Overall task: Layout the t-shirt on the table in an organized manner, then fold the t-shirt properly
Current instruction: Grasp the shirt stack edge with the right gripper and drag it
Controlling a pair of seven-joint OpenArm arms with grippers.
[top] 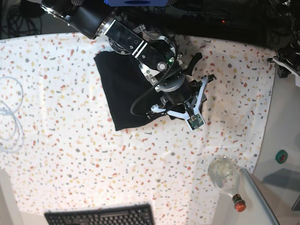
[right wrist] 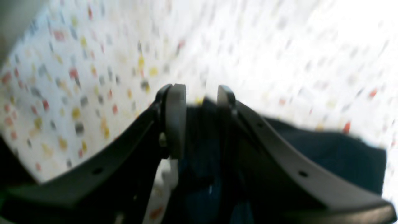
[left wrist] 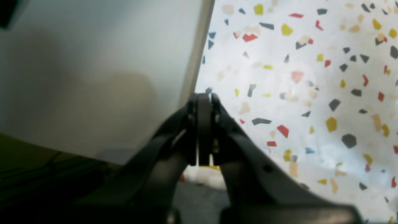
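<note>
A: Left wrist view?
B: Left hand had its pads pressed together, nothing between them. It hung over the edge of the speckled tabletop, a plain white surface to its left.

A: Right wrist view?
B: Blurred. Right hand had its fingers apart, with the t-shirt lying between and below them. Could not tell whether the pads touched cloth.

A: Base view?
B: The t-shirt lay as a dark folded block on the tabletop, towards the far side. The right hand sat at its right edge. A keyboard lay at the near edge, a bottle at near right, a white cable at left.
</note>
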